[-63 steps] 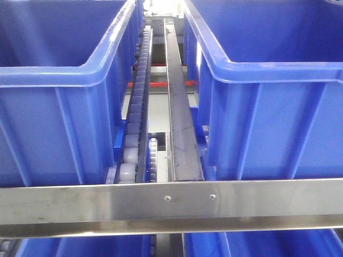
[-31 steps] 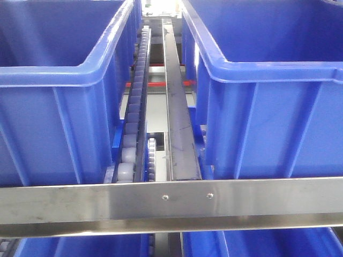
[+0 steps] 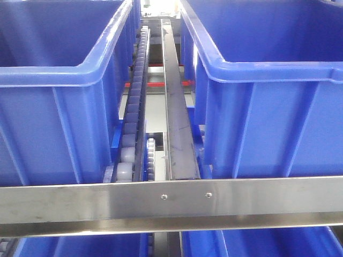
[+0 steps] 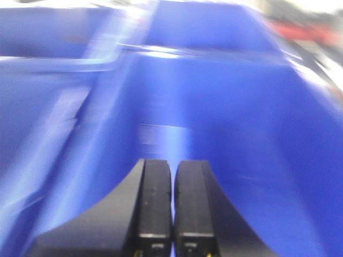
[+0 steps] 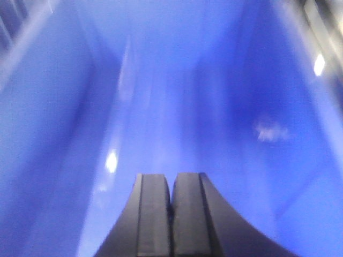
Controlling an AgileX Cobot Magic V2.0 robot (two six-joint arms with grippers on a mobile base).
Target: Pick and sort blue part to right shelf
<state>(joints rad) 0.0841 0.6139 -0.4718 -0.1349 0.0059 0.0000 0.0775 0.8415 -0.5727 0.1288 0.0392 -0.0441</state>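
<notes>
Wrist views show left gripper (image 4: 172,209) and right gripper (image 5: 170,214) clenched empty before blurred blue bins (image 3: 59,80); a careless swing risks striking a wall.

right shelf (image 3: 171,206) | steel front rail lying flat, grey roller track running back between two large open blue bins

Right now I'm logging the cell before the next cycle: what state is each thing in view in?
Left gripper: shut, holding nothing.
Right gripper: shut, holding nothing.
Left bin: on the rack, open-topped, contents hidden.
Right bin: on the rack, open-topped, contents hidden.
Front rail: level, bare.
Blue part: not visible in any view.
</notes>
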